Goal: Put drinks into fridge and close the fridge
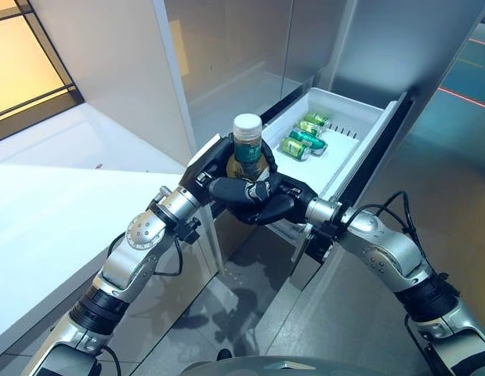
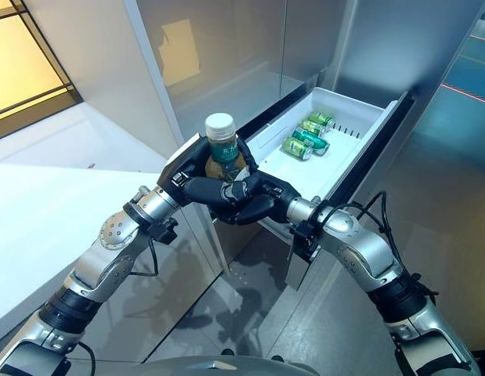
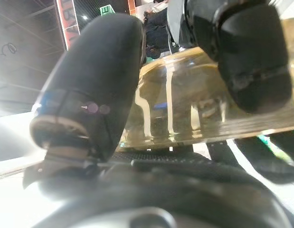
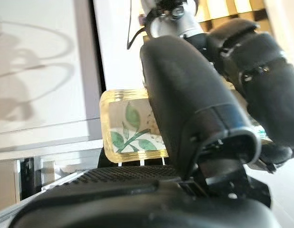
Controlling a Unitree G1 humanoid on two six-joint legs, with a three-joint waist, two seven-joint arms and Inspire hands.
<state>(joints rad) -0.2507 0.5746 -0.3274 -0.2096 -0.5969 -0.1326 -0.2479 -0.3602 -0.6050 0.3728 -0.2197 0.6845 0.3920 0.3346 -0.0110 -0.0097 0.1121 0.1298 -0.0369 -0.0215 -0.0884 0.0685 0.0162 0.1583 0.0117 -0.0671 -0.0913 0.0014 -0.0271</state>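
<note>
Bottle: You had a bottle (image 1: 247,147) with a white cap, a green label and pale yellow drink inside held upright between both hands, in front of the near corner of the open fridge drawer (image 1: 353,124) and not yet inside it.
Left hand: Your left hand (image 1: 213,160) came in from the lower left and its fingers were curled round the bottle's body; in the left wrist view the thumb (image 3: 90,95) and a finger (image 3: 253,57) pressed on the clear plastic from either side.
Right hand: Your right hand (image 1: 266,200) came in from the lower right and was wrapped round the lower part of the same bottle, its fingers lying over those of the left hand; in the right wrist view the thumb (image 4: 199,109) lay against the leaf-printed label.
Drawer: You had the white drawer pulled out of the fridge (image 1: 250,55), with its dark front panel on the far right side.
Cans: You could see four green cans (image 1: 305,135) lying on their sides in the drawer, close together near its far end, the nearer part of the tray bare.
Counter: You had a white counter (image 1: 54,196) running along your left, its edge just beside the left arm.
</note>
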